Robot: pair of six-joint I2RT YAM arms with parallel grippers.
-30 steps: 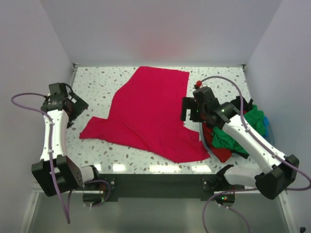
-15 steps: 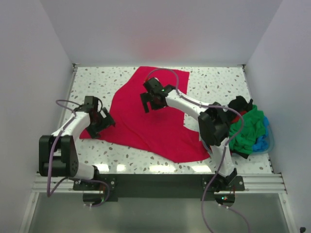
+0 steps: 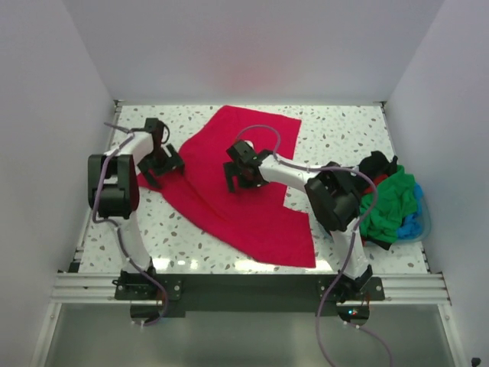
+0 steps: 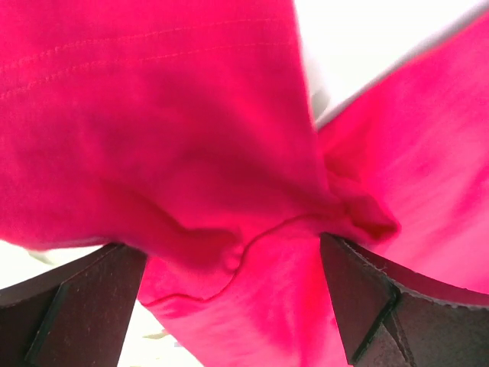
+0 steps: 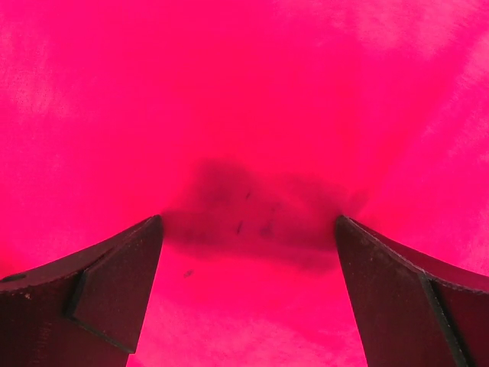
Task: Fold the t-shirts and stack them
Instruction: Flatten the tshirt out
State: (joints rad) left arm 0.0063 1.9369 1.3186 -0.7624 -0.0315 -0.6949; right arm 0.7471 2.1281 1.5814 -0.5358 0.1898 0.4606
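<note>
A bright crimson t-shirt [image 3: 244, 206] lies spread on the speckled table [image 3: 344, 130], running from the far middle to the near right. My left gripper [image 3: 160, 164] is at the shirt's left edge. In the left wrist view [image 4: 229, 252] its jaws are wide apart and straddle a bunched fold of the crimson cloth [image 4: 153, 115]. My right gripper [image 3: 241, 176] is down on the middle of the shirt. In the right wrist view [image 5: 248, 229] it is open, with flat cloth [image 5: 244, 92] between the fingers. A heap of green [image 3: 393, 202], black and red shirts lies at the right.
The heap sits in a light blue round basket [image 3: 412, 223] at the table's right edge. White walls close the table on the left, back and right. The right arm's cable [image 3: 256, 130] loops over the far part of the shirt.
My left gripper has moved right and down onto the shirt's left edge, and the near-left tip has been drawn in and up. The right gripper has stayed on the shirt's middle.
</note>
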